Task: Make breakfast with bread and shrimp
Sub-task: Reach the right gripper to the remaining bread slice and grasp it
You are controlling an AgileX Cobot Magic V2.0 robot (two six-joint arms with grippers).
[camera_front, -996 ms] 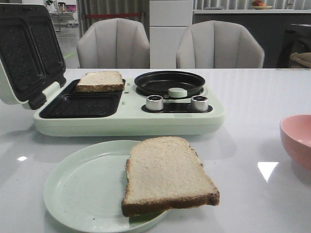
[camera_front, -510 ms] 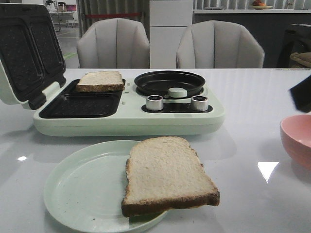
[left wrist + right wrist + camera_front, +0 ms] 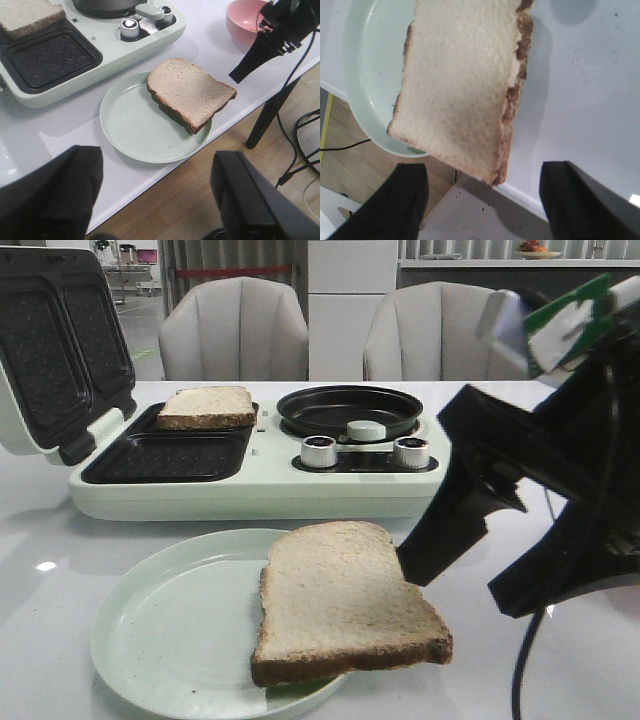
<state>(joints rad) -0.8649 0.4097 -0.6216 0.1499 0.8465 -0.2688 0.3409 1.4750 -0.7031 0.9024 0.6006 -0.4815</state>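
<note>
In the front view the right end effector (image 3: 480, 560) fills the right side, its two dark fingers spread wide with nothing between them, hanging above the worktop (image 3: 500, 440) just right of the near bread slice (image 3: 340, 600); it covers most of the pink bowl, of which no clear part shows here. That slice lies on a pale green plate (image 3: 170, 630), overhanging the plate's right rim. A second bread slice (image 3: 206, 407) sits in the rear tray of the mint breakfast maker (image 3: 260, 490), whose lid (image 3: 55, 350) stands open and is cut off at the left edge. The front tray (image 3: 165, 457) is bare, and a round black pan (image 3: 348, 410) sits beside two knobs (image 3: 318, 451). Two grey chairs (image 3: 235, 330) stand behind the glossy white worktop. No shrimp can be made out in any view. In the left wrist view the left end effector (image 3: 155, 200) hangs off the worktop's near edge over wooden floor (image 3: 200, 200), its fingers wide apart and empty; the pink bowl (image 3: 245, 20) shows here, partly behind the right arm, and its inside is not visible. In the right wrist view the slice on the plate reaches past the worktop edge, between the spread dark fingers (image 3: 407, 200) and beyond their tips.
</note>
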